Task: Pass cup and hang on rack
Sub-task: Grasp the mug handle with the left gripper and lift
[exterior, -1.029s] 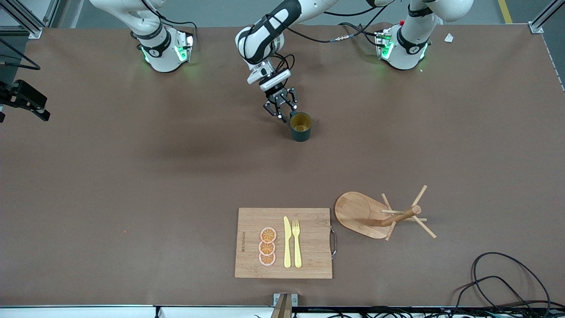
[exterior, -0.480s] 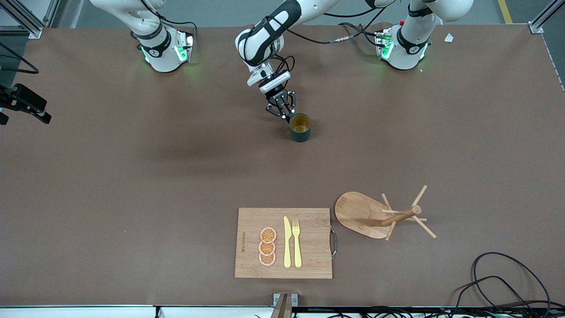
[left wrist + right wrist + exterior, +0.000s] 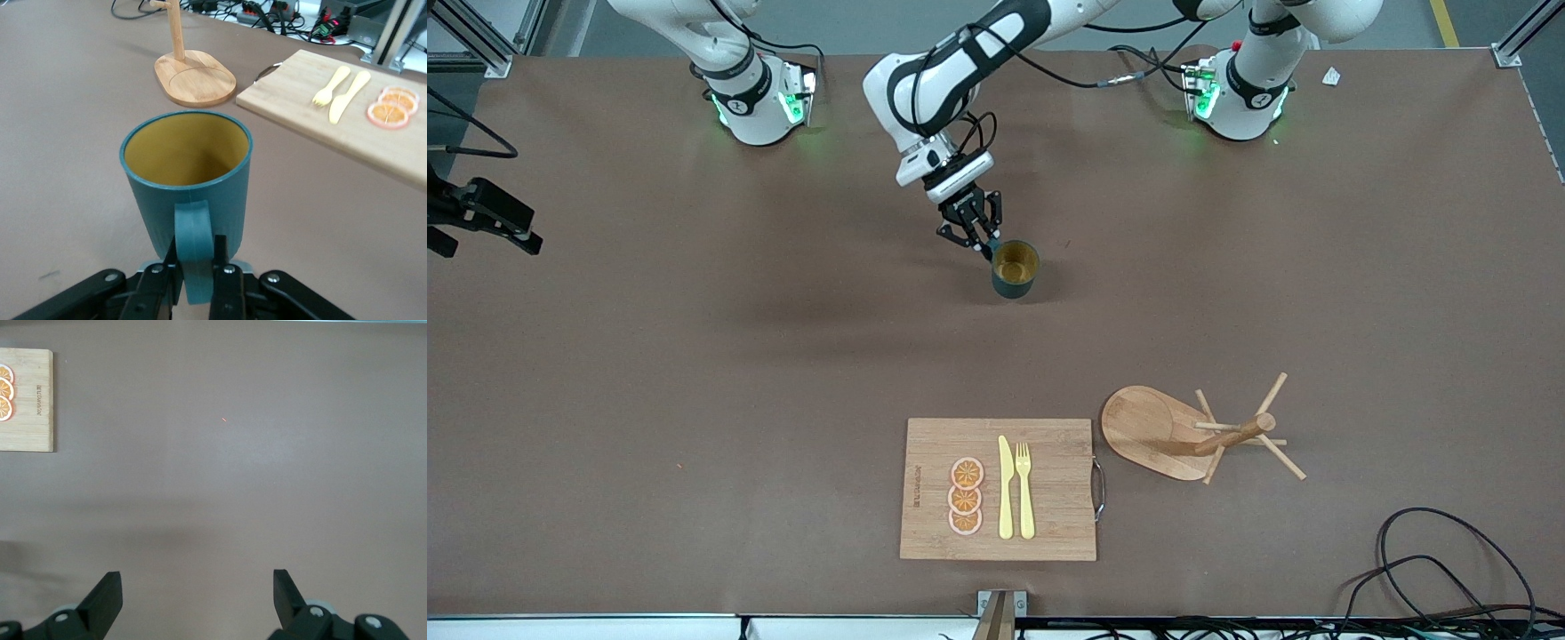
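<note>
The dark teal cup (image 3: 1014, 269) with a yellow inside is held in the air, mouth up, over the table near its middle. My left gripper (image 3: 985, 249) reaches in from the left arm's base and is shut on the cup's loop handle. In the left wrist view the handle (image 3: 193, 230) sits pinched between the two fingers of the left gripper (image 3: 195, 250). The wooden rack (image 3: 1152, 431) stands upright nearer to the front camera, beside the cutting board; it also shows in the left wrist view (image 3: 195, 79). My right gripper (image 3: 197, 587) is open and empty over bare table.
A rectangular bamboo cutting board (image 3: 1049, 489) with a yellow knife, a fork and orange slices lies near the front edge, toward the right arm's end from the rack. Black cables (image 3: 1449, 569) coil at the front corner at the left arm's end.
My left gripper has closed on the cup's handle and moved the cup a little toward the right arm's end of the table. The rack and board have not moved.
</note>
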`<control>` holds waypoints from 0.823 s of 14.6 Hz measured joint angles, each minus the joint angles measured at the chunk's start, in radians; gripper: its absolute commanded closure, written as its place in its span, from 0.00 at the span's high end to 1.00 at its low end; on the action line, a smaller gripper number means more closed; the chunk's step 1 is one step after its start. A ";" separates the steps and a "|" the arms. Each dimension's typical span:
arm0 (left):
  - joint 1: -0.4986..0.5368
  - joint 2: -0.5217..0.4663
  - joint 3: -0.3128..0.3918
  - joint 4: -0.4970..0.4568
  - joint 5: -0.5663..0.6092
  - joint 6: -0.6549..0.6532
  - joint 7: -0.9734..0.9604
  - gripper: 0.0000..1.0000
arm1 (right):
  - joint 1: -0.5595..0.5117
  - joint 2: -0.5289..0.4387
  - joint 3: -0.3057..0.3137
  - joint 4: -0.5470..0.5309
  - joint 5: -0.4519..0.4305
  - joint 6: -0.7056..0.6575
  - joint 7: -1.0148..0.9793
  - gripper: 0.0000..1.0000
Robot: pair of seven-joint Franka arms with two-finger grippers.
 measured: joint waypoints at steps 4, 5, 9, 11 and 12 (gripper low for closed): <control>0.118 -0.114 -0.008 0.095 -0.228 0.012 0.174 0.00 | 0.005 0.000 0.003 0.009 0.001 -0.001 0.071 1.00; 0.153 -0.157 -0.008 0.107 -0.305 0.030 0.209 0.00 | 0.007 0.000 0.004 0.010 0.001 -0.001 0.110 1.00; 0.319 -0.301 -0.008 0.111 -0.589 0.084 0.355 0.00 | 0.008 0.000 0.001 0.010 0.001 -0.002 0.175 1.00; 0.397 -0.337 -0.008 0.111 -0.709 0.101 0.404 0.00 | 0.008 0.001 0.000 0.010 0.001 -0.002 0.176 1.00; 0.435 -0.347 -0.009 0.111 -0.773 0.116 0.418 0.00 | 0.008 0.001 0.000 0.010 0.001 -0.002 0.176 1.00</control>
